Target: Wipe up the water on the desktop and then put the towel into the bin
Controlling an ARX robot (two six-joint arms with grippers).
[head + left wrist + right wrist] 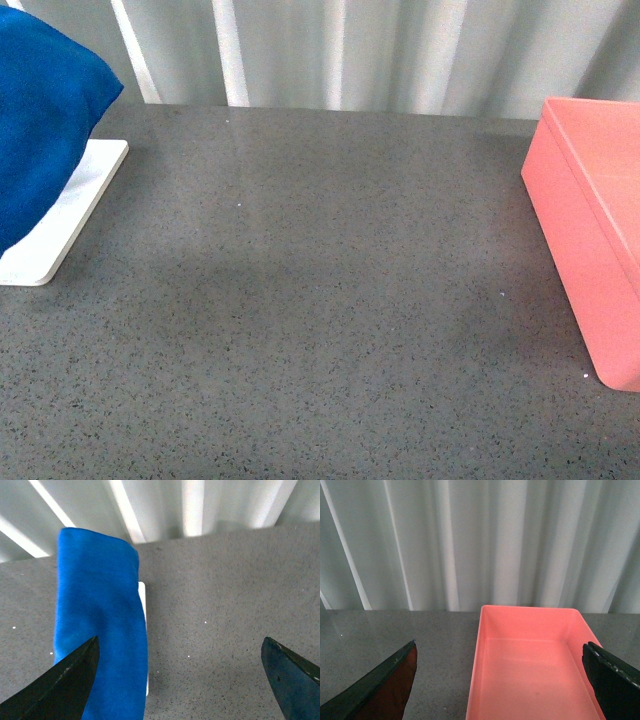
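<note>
The blue towel (40, 120) hangs over a white stand (70, 215) at ten o'clock on the worktop (320, 300). The pink bin (590, 230) sits at three o'clock. The left hand (179, 640) is spread wide and holds nothing, and so is the right hand (500, 644). The left hand should probably slide over the towel, pinch its top fold, and lift straight up so the stand does not tip.

The towel (40, 120) hung over a stand (72, 210) at the far left of the desktop (320, 300), hiding most of its base plate. The bin (585, 240) sat at the right edge, well apart from both, with open desktop between them. A pale grey curtain hung behind the desktop's far edge.
</note>
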